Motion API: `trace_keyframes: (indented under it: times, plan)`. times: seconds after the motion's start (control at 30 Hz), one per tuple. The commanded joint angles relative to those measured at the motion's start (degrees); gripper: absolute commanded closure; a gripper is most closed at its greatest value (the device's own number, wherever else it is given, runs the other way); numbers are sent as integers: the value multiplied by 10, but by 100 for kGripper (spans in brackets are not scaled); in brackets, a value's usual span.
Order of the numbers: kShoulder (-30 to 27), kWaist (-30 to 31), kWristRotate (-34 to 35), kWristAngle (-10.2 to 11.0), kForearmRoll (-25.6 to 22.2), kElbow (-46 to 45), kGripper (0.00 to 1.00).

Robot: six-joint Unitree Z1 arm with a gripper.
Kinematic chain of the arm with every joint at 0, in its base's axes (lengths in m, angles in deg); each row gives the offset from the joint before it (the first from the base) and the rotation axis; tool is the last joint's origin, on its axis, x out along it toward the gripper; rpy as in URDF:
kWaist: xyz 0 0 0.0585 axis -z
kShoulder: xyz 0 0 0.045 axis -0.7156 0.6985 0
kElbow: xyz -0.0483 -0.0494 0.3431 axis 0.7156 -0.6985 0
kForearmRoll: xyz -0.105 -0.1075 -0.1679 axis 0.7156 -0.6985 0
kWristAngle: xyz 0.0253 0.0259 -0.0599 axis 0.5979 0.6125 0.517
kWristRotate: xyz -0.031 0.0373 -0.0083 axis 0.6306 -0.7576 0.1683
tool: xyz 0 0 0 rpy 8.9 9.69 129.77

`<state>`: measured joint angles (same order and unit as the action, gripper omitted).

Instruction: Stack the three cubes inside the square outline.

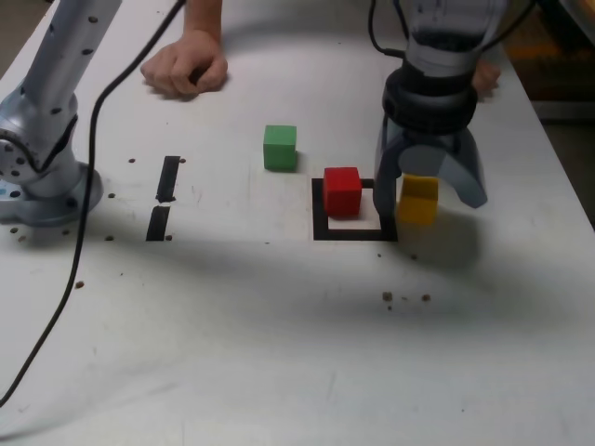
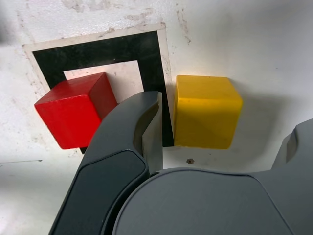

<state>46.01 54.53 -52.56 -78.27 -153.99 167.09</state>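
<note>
Yellow cube (image 2: pixel 206 117) sits between the tool's (image 1: pixel 430 190) parted jaws

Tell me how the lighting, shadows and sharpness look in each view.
Exterior view: a wide soft shadow band crosses the table in front of the square outline; the gripper and yellow cube look slightly blurred, the red cube and green cube sharper. Wrist view: even light, cubes sharp, the yellow cube casts a soft shadow, no glare.
</note>
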Motion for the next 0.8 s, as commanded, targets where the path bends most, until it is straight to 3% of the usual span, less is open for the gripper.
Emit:
trace_keyframes:
  times: [0.0,0.23,0.33,0.53,0.77]
  plan:
    - [2,-4,-6,-3,0,1,15]
    - [6,-7,-15,-7,0,-2,27]
    - [8,-7,-15,-7,6,-3,40]
    - [7,-7,-33,-8,45,-2,75]
    - [3,-7,-64,-17,64,1,87]
